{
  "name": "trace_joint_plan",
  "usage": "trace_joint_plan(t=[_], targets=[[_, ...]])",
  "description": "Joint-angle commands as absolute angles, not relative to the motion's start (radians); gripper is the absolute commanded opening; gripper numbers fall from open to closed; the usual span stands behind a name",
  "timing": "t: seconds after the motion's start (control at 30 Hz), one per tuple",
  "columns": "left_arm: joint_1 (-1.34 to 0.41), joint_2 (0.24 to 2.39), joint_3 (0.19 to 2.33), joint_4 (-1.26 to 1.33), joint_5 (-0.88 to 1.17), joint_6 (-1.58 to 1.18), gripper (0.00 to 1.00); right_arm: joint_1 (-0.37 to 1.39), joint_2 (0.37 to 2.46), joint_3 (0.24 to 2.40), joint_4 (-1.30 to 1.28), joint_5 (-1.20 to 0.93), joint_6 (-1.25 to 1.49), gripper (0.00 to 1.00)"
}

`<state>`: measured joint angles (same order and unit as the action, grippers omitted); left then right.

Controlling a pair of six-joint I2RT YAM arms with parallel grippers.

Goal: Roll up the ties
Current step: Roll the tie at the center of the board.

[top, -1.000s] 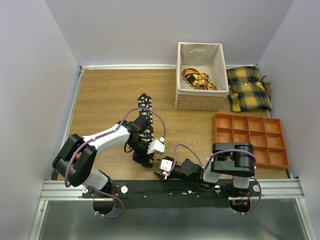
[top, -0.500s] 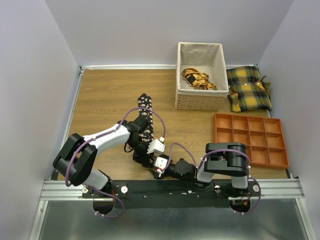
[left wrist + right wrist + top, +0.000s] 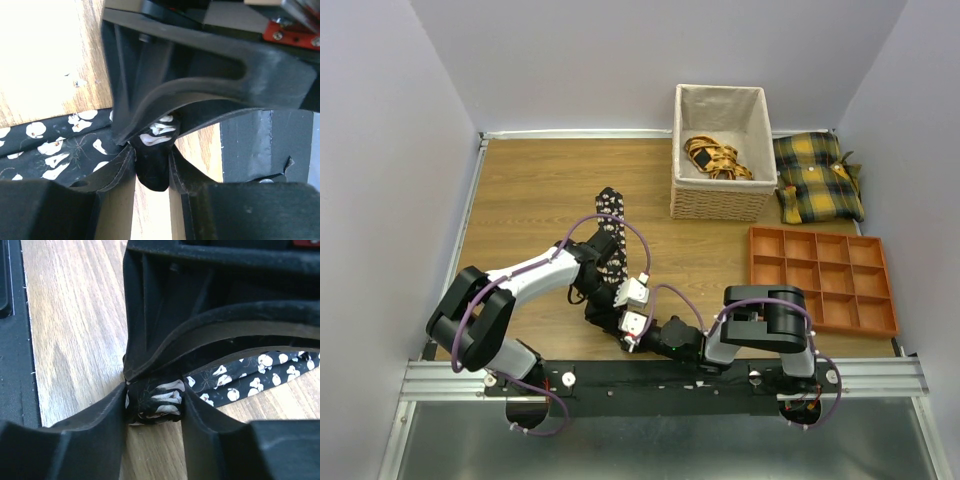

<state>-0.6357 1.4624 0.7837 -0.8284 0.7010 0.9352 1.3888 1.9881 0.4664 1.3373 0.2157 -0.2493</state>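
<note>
Top view, tie: one black flowered tie (image 3: 611, 212) lies flat on the table (image 3: 530, 200). It runs from mid-table toward the near edge, where both arms meet over its near end.
Top view, grippers: the left gripper (image 3: 604, 314) and right gripper (image 3: 626, 340) sit nose to nose on that end. Their jaws cannot be read from above.
Top view, basket: the woven basket (image 3: 720, 205) at the far side holds a tangle of orange-yellow straps (image 3: 715, 157). The straps are ties.
Top view, tray: nothing shows in the compartments of the orange tray (image 3: 817, 232) on the right.
Top view, cushions: the plaid cushions (image 3: 817, 190) lie just beside the basket, well apart from the work.
Left wrist, jaws: narrow, with the fingers (image 3: 114, 169) pinching the dark tip of the coiled end (image 3: 152, 167). The flat strip trails off to the left.
Right wrist, jaws: closed on the coiled end (image 3: 154, 401), with the fingers (image 3: 102, 415) touching both of its sides. The unrolled strip leads away to the right across the wood.
Handling: the tie looks light, soft and limp, and probably slippery. The coil will likely spring loose unless it is pinched across its flat sides.
Where to hold: on the coil itself, close to where the strip feeds in.
</note>
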Motion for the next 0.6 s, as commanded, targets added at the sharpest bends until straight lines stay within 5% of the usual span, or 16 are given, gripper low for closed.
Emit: trace_joint_plan(t=[0.0, 0.23, 0.4, 0.57], targets=[[-0.635, 1.471, 0.799, -0.844, 0.746, 0.948, 0.16, 1.396, 1.997, 0.453, 1.568, 0.209, -0.222, 0.41], [-0.637, 1.465, 0.798, -0.833, 0.732, 0.925, 0.25, 1.396, 1.95, 0.436, 1.539, 0.18, -0.218, 0.26], [-0.637, 1.439, 0.782, -0.816, 0.715, 0.91, 0.62, 1.396, 1.931, 0.445, 1.467, 0.183, -0.105, 0.21], [-0.635, 1.373, 0.733, -0.787, 0.706, 0.923, 0.83, 1.394, 1.922, 0.429, 1.434, 0.183, 0.038, 0.2]])
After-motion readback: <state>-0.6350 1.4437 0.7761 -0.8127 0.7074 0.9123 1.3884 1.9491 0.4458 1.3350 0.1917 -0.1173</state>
